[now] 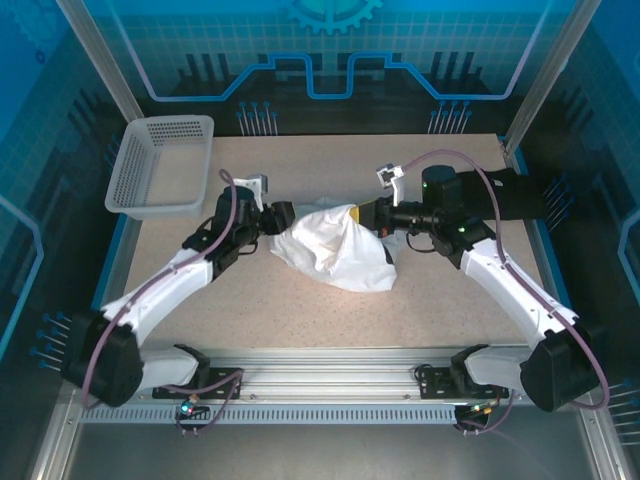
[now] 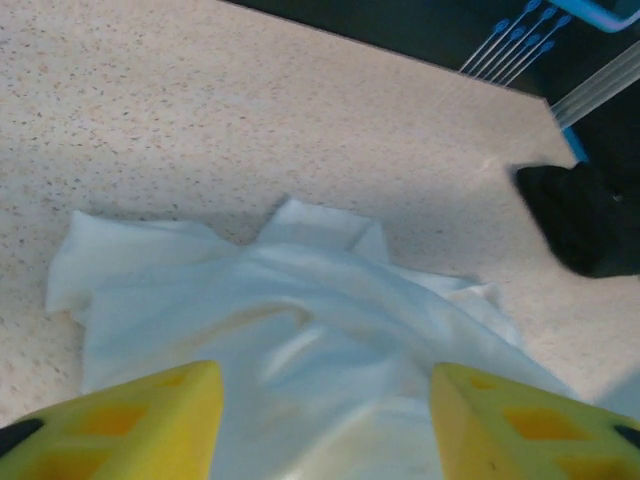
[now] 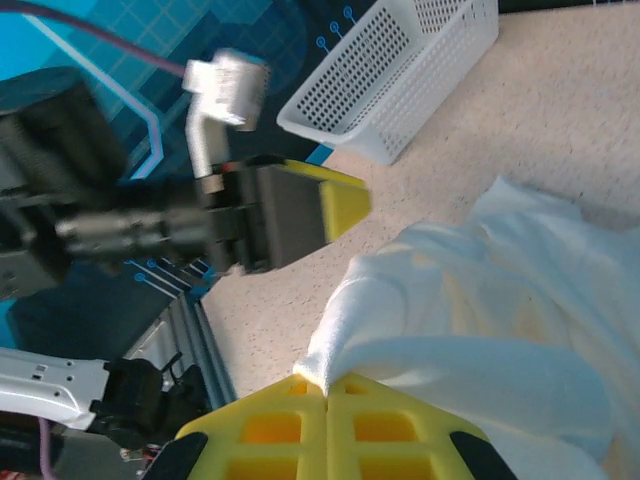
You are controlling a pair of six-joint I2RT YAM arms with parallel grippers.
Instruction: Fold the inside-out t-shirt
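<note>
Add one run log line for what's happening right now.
t-shirt: crumpled on table | left end effector: open over t-shirt | right end effector: shut on t-shirt edge

Likely lab: aluminium frame point(image 1: 100, 55), blue panels point(image 1: 200, 50)

There is one white t-shirt point(image 1: 335, 250), one white plastic basket point(image 1: 128, 172) and one black piece of clothing point(image 2: 585, 225), and there is one speckled table point(image 1: 300, 160). The robot arms point(image 1: 165, 282) number two. Each has one gripper, a left gripper point(image 2: 325, 390) and a right gripper point(image 3: 327, 392), and each gripper has two yellow fingers point(image 2: 130, 420), four in all.
</note>
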